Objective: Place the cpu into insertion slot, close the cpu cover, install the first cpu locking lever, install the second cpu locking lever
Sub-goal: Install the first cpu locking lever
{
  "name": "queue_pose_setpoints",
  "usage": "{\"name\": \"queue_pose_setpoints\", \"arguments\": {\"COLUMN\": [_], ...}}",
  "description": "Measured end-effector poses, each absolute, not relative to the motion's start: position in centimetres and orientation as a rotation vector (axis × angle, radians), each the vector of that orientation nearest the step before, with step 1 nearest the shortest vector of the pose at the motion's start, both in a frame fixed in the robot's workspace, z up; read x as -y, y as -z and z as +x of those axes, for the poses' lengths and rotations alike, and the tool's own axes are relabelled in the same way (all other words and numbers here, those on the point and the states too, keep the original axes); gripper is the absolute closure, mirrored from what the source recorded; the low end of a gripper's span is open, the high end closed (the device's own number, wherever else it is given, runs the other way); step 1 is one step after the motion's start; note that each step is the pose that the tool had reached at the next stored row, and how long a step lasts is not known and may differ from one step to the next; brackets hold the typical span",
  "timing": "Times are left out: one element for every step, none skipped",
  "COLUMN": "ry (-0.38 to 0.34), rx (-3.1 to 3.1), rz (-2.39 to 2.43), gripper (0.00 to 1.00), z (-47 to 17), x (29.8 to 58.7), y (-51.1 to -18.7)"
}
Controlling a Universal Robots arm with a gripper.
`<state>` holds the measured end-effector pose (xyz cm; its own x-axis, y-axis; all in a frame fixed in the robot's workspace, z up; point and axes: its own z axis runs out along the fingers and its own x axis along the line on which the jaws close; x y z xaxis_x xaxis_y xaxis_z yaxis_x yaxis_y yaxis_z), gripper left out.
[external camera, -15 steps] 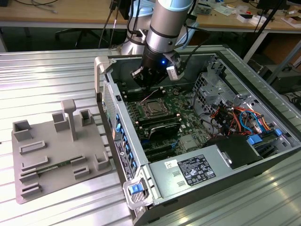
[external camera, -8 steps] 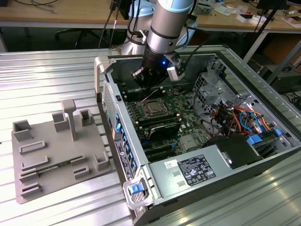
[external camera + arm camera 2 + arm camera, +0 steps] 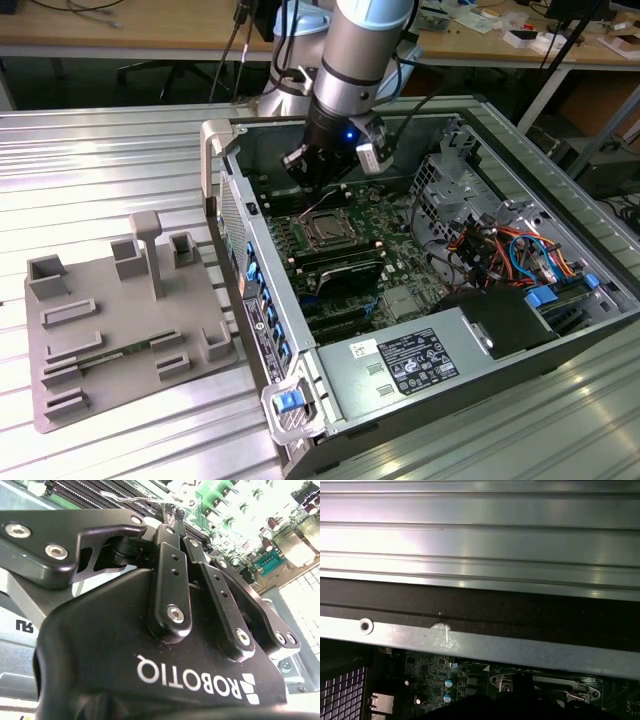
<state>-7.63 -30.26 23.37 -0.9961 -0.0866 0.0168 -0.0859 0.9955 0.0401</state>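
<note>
Right, we watched the arm (image 3: 350, 50) reach down into the open case (image 3: 520, 140), its gripper (image 3: 312, 172) hanging just above the board's (image 3: 380, 215) far end, a little beyond the slot (image 3: 328, 230) and apart from it. In the second wrist view the gripper (image 3: 170, 517) showed us its black fingers (image 3: 172, 555) drawn together at the tips, and we could see nothing pinched between them. Down on the board the slot sat square and dark with a silver rim, and over it lay the cover (image 3: 327, 218), flat as far as we could judge; whether the cpu sat under it we could not tell. In the first wrist view we caught a silver piece of that socket hardware (image 3: 540, 682) past the case's edge (image 3: 470, 645), with small capacitors (image 3: 449, 682) close by. Just on the near side of the slot ran the long black RAM slots (image 3: 340, 270), and nearer still the power supply (image 3: 420, 365). Off to the exterior view's left, close beside the case, the grey fixture (image 3: 120, 320) rested on the ribbed metal table (image 3: 100, 160). Orange and blue cables (image 3: 510, 250) bunched at the exterior view's right inside the case.
</note>
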Motion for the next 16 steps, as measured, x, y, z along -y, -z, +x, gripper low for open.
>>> {"name": "queue_pose_setpoints", "arguments": {"ry": [0.061,0.061,0.061,0.061,0.061,0.061,0.061,0.061,0.061,0.061,0.061,0.059,0.057,0.054,0.053,0.051], "rx": [3.120,3.120,3.120,3.120,3.120,3.120,3.120,3.120,3.120,3.120,3.119,3.120,3.119,3.119,3.119,3.119], "rz": [0.135,0.135,0.135,0.135,0.135,0.135,0.135,0.135,0.135,0.135,0.135,0.135,0.135,0.135,0.135,0.135], "gripper": [0.89,0.89,0.89,0.89,0.89,0.89,0.89,0.89,0.89,0.89,0.89,0.89,0.89,0.89,0.89,0.89], "z": [-7.62,-7.60,-7.58,-7.56,-7.55,-7.52,-7.51,-7.49,-7.45,-7.43,-7.40,-7.37,-7.34,-7.30,-7.27,-7.24], "x": [30.26,30.26,30.26,30.26,30.26,30.26,30.26,30.26,30.26,30.25,30.23,30.17,30.10,29.98,29.87,29.75], "y": [-23.34,-23.28,-23.25,-23.20,-23.16,-23.08,-23.02,-22.97,-22.90,-22.85,-22.82,-22.77,-22.74,-22.71,-22.67,-22.64]}}
